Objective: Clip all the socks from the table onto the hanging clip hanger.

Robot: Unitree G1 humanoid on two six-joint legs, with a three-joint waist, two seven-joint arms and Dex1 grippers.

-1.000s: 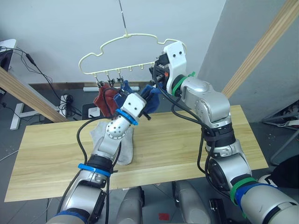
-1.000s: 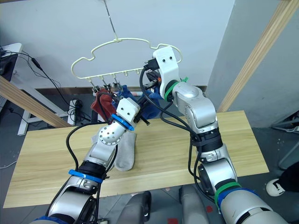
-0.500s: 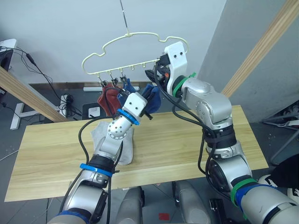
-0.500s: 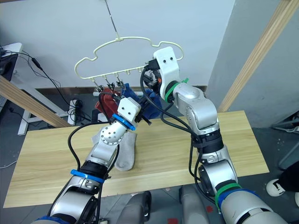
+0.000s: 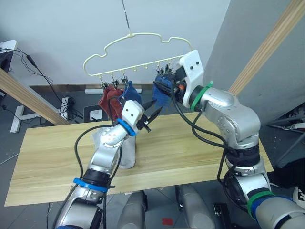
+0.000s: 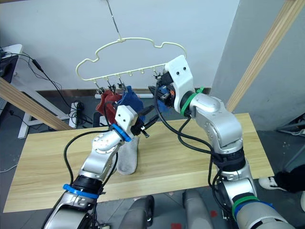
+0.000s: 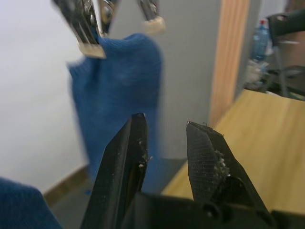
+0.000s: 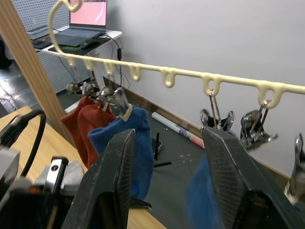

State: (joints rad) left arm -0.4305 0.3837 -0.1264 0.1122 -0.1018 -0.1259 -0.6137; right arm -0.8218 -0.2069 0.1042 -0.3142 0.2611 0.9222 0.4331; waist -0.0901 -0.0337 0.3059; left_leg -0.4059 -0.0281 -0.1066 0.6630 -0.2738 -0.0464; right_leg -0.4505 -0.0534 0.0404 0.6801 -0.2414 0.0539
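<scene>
The pale yellow-green clip hanger hangs from a thin hook above the table. On its left clips hang red socks and a blue sock. A second blue sock hangs from clips further right. Grey socks lie on the table, partly hidden under my left arm. My left gripper is open just below and in front of the second blue sock, with nothing between its fingers. Just right of that sock, my right gripper is open, facing the hanger's clip bar.
Thick wooden poles slant up at the right and the left of the table. Cables and a power strip lie on the floor behind. A laptop stands on a desk in the background.
The second blue sock now hangs from the right clips by itself. My left gripper has let it go and dropped lower. My right gripper has opened and is still up by the clip bar.
</scene>
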